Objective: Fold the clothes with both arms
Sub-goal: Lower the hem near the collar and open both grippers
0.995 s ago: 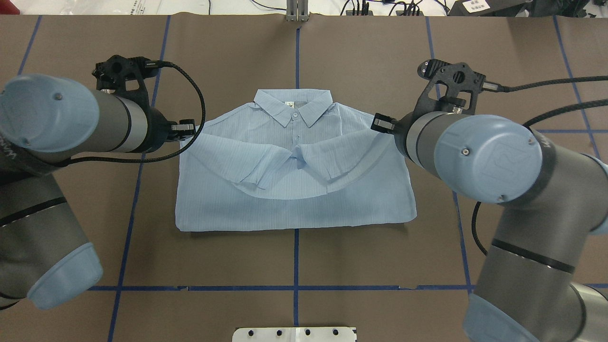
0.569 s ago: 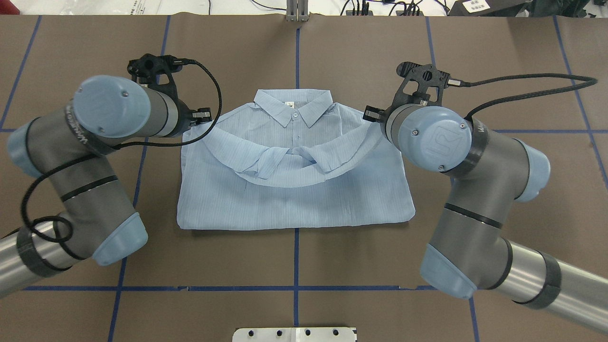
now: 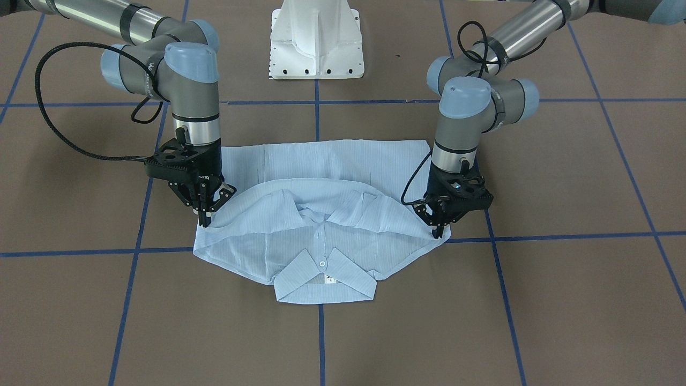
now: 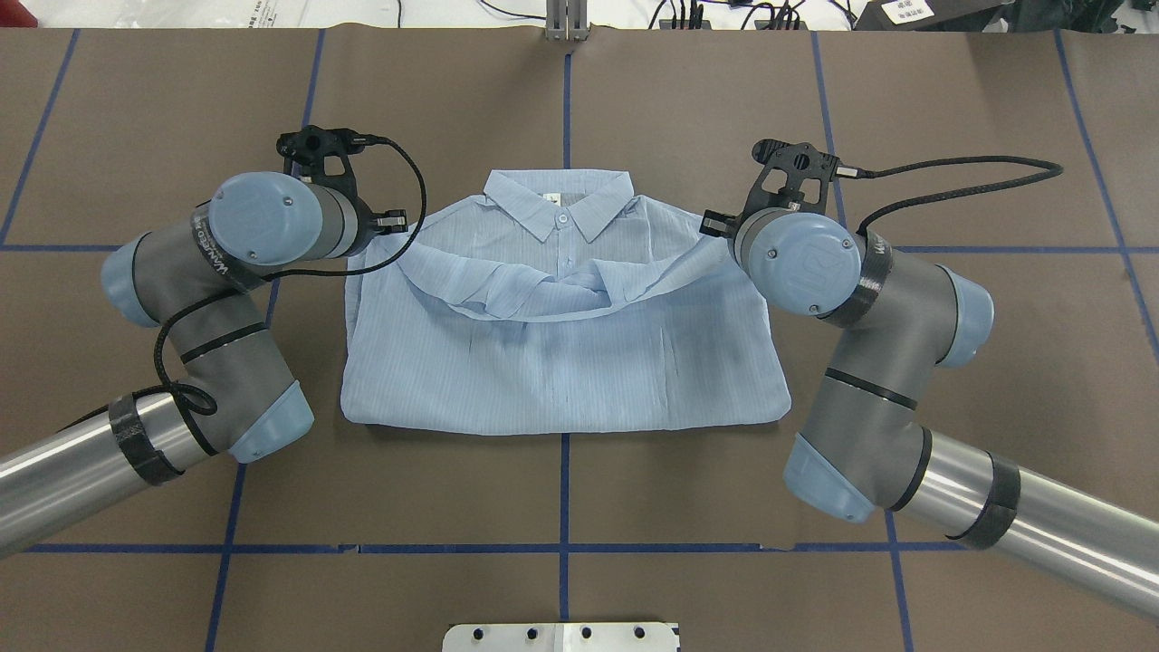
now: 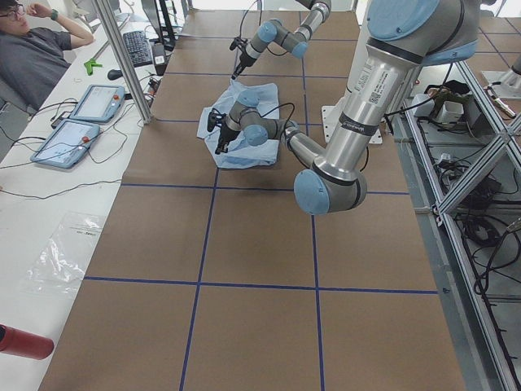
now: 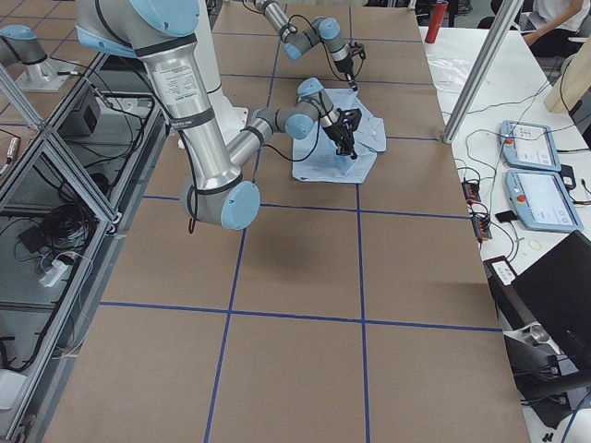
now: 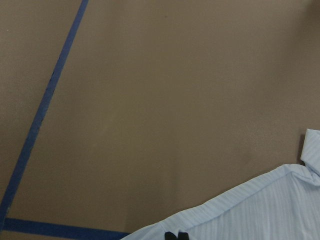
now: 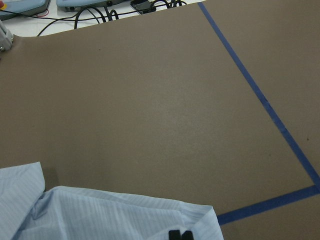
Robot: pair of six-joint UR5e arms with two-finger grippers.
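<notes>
Shirts: one shirt, on the tabletop.
Grippers: two; left gripper and right gripper both pinch the shirt.

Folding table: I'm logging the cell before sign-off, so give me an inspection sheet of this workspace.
Surface: brown table with a blue tape grid.
Job's things: shirt lying with its collar at the far side and its lower part folded up toward it.
Clutter: nothing seen.
End effectors: left end effector and right end effector are each shut on the shirt's folded edge.
Cables: black cable loops beside each end effector.
Surroundings: seated person and pendants at a side desk.
</notes>
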